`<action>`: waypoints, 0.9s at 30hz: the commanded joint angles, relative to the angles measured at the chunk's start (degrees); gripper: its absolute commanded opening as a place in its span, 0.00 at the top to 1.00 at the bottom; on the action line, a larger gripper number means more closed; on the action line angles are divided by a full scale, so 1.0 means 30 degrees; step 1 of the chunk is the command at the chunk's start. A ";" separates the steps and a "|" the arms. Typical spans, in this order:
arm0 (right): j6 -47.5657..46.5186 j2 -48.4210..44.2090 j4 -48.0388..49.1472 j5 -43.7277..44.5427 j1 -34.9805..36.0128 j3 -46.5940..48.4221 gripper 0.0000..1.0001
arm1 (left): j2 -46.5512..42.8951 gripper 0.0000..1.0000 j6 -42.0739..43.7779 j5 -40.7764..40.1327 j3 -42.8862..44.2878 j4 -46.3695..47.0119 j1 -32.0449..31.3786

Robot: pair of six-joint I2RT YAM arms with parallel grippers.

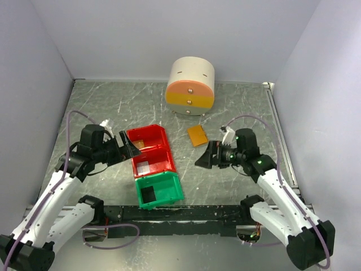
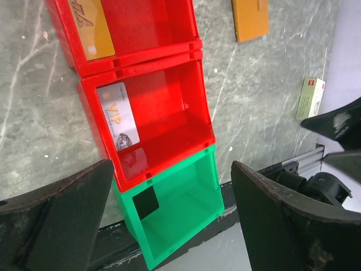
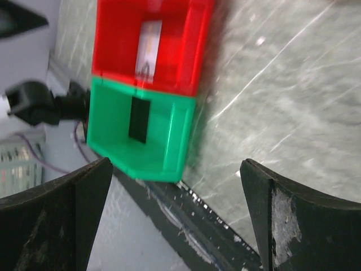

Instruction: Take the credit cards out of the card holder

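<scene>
Card holder [image 1: 197,135], flat orange-tan rectangle

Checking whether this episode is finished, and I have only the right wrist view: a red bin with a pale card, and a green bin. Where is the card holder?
Observer: The card holder lies flat on the table, outside the bins, on the right arm's side.
Operator: Any second card?
Observer: Yes, a gold card lies in the far red bin, beyond the one you see.
Operator: Is the other arm holding anything?
Observer: No, the left gripper is open and empty.
</scene>
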 commanded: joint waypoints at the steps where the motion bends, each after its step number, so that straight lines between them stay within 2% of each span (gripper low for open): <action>1: 0.1511 0.0166 0.0710 0.1332 0.3113 -0.1334 0.02 | 0.0708 0.03 -0.0283 0.1157 0.0016 0.0613 -0.0328; 7: 0.3069 0.2282 0.3606 0.1977 0.6317 -0.2114 0.03 | 0.2724 0.03 -0.0437 -0.0409 -0.0072 0.1151 -0.0411; 11: 0.3571 0.4312 0.5766 0.2228 0.7609 -0.2461 0.03 | 0.4113 0.03 -0.0222 -0.3043 0.0231 0.0840 -0.0486; 20: 0.5595 0.8191 1.0521 0.1918 0.9256 -0.3120 0.03 | 0.7233 0.03 0.0298 -0.2116 -0.0460 0.4101 -0.0485; 27: 0.7197 0.9720 1.2961 0.2431 1.1085 -0.3458 0.04 | 0.9642 0.03 0.1374 -0.1608 0.0532 0.5989 -0.0485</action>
